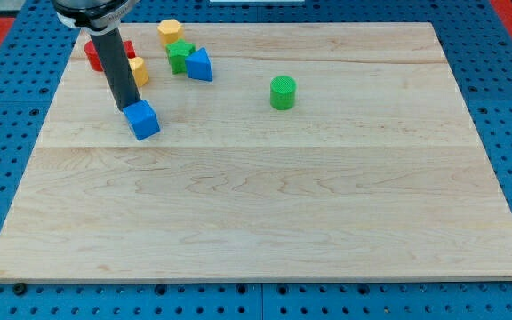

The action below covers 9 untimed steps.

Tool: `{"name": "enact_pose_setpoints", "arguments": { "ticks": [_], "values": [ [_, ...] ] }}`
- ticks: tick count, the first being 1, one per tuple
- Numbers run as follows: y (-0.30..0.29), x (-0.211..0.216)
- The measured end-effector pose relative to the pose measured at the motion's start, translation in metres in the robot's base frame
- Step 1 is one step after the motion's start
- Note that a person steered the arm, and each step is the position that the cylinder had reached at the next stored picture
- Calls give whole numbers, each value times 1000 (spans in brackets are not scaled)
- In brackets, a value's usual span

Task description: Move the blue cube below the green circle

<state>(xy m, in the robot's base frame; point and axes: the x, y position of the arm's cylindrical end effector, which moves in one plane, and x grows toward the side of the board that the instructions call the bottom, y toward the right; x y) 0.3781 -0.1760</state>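
The blue cube point(142, 119) sits on the wooden board point(265, 213) at the view's upper left. The green circle point(283, 92) stands to its right and a little higher in the view, well apart from it. My tip point(128, 108) is at the cube's upper left edge, touching or almost touching it. The dark rod rises from there toward the view's top left.
A cluster lies near the view's top left: a red block point(93, 55) partly behind the rod, a yellow block point(138, 70), a yellow block point(169, 32), a green block point(180, 55) and a blue triangular block point(199, 65).
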Motion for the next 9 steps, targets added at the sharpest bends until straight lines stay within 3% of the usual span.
{"name": "enact_pose_setpoints", "arguments": {
  "ticks": [2, 4, 6, 8, 9],
  "values": [
    [-24, 34],
    [71, 16],
    [113, 28],
    [206, 28],
    [176, 33]
  ]
}}
